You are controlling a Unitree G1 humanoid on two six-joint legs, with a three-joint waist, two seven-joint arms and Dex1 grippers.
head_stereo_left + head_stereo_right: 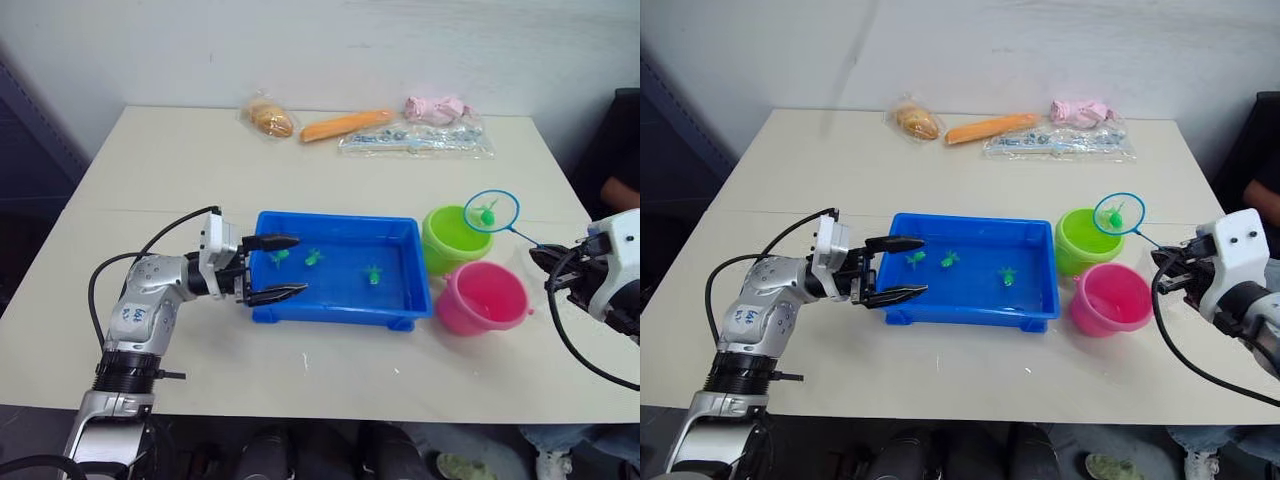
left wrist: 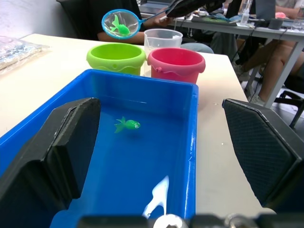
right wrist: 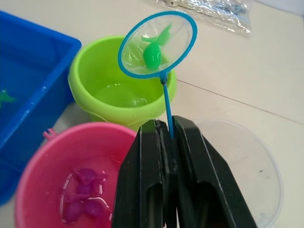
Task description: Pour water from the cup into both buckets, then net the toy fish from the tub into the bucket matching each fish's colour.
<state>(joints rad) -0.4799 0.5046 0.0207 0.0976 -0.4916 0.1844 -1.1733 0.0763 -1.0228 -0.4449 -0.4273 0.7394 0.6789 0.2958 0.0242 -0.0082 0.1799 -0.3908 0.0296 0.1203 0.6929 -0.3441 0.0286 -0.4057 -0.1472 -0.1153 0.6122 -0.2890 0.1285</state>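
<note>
The blue tub (image 1: 340,300) sits mid-table with water and three green toy fish (image 1: 313,257) in it. My left gripper (image 1: 285,268) is open at the tub's left end, one finger over the water and the other outside the front wall. To the tub's right stand the green bucket (image 1: 455,235) and the pink bucket (image 1: 482,297), which holds pink fish (image 3: 83,194). My right gripper (image 3: 166,124) is shut on the handle of a blue-ringed net (image 3: 159,45). The net hangs above the green bucket with a green fish (image 3: 153,56) in it. The clear cup (image 3: 247,161) stands beside the buckets.
Along the table's far edge lie a bagged bread roll (image 1: 271,120), an orange carrot-shaped item (image 1: 347,124), a pink bundle (image 1: 436,108) and a clear plastic bag (image 1: 420,140). A person's arm (image 1: 620,188) shows past the table's right edge.
</note>
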